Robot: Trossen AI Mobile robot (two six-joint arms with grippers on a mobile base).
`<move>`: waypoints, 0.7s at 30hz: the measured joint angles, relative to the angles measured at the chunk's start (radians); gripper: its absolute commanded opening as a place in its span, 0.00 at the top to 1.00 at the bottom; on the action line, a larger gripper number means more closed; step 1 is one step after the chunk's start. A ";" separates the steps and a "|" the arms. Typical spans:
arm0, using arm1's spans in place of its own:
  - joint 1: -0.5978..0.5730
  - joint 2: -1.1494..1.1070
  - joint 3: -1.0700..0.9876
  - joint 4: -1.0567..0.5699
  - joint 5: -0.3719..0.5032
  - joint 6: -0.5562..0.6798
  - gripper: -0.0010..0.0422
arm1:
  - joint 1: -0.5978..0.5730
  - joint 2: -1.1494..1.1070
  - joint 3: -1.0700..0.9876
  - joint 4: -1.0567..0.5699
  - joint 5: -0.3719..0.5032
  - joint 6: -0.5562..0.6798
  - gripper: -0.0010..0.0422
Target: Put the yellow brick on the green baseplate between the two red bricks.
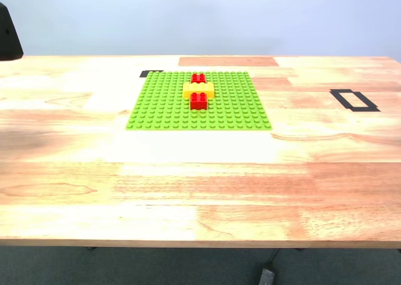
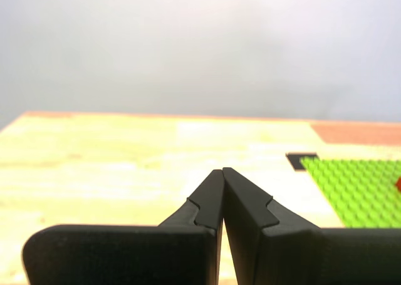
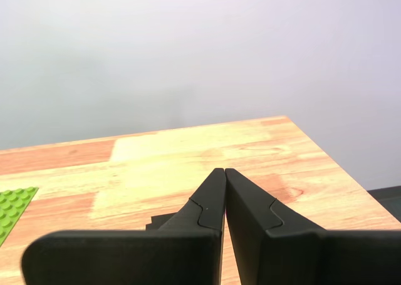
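In the exterior view the green baseplate [image 1: 199,101] lies flat on the far middle of the wooden table. The yellow brick [image 1: 198,89] sits on it between the two red bricks, one behind [image 1: 198,78] and one in front [image 1: 199,100]. My first gripper [image 2: 222,170] is shut and empty, held above the table, with the baseplate's corner [image 2: 360,191] off to one side. My second gripper [image 3: 223,170] is shut and empty, with a sliver of the baseplate [image 3: 12,207] at the frame's edge. Only part of one gripper shows in the exterior view.
A black tape rectangle [image 1: 354,100] marks the table at the exterior view's right. A small black tape mark [image 1: 150,74] lies by the baseplate's far corner. Part of one gripper shows at the far left edge. The table's near edge runs across the bottom.
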 measured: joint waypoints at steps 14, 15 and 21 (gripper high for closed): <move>0.000 0.002 0.000 -0.054 0.002 0.000 0.98 | 0.000 0.000 0.000 0.000 0.003 0.000 0.98; 0.000 0.001 0.000 -0.055 0.002 0.000 0.98 | 0.000 0.000 0.000 0.000 0.005 0.000 0.98; 0.000 0.001 0.000 -0.062 0.002 0.000 0.98 | 0.000 0.000 0.000 0.000 0.004 0.000 0.98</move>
